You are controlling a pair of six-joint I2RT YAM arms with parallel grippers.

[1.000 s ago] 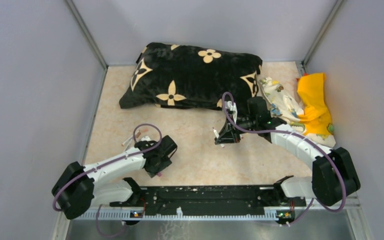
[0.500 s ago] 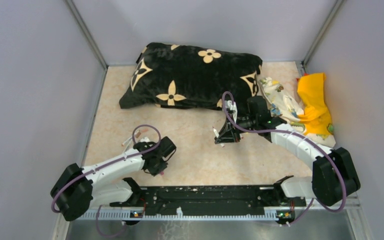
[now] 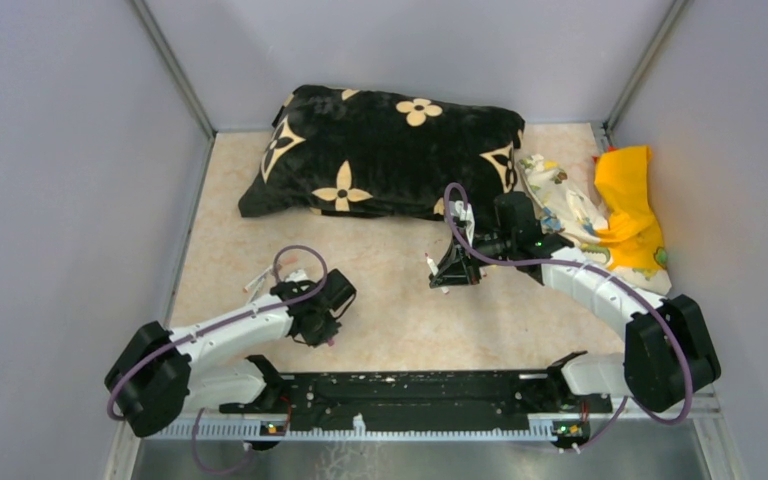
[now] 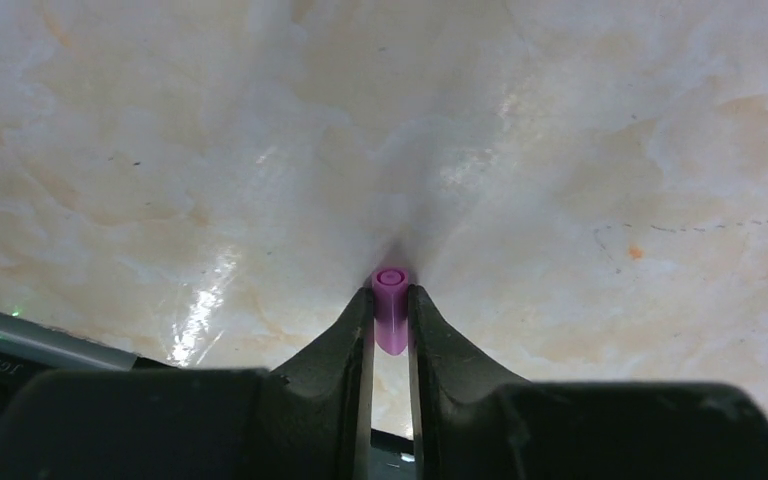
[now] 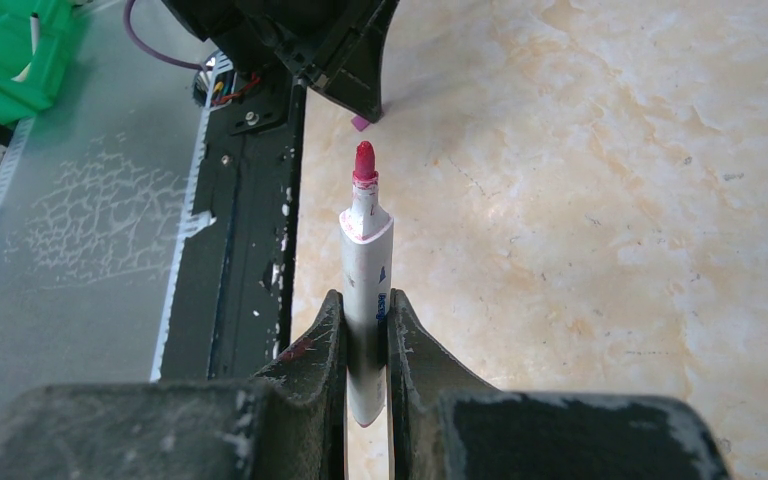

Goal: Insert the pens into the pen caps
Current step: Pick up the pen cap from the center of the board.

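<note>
- Since a second ago the left gripper [image 4: 390, 306] has closed in from a wide stance and shifted a little over the table [image 3: 400, 300]. Its dark fingers now pinch the pink cap [image 4: 391, 285] from both sides.
- The pink cap is a short, smooth plastic cylinder with a ringed end, lying on the table at the fingertips.
- The right arm has not moved. The right gripper [image 5: 365, 305] is clamped narrowly on the pen [image 5: 367, 250], a slim white barrel with a red felt tip pointing toward the left gripper.
- The loose pens [image 3: 257, 281] lie beside the left arm as before.
- The table is glossy, with beige marble veining.
- The cushion [image 3: 385, 150] at the back is black plush with cream flower motifs, and a crumpled yellow cloth [image 3: 628, 200] lies to its right.
</note>
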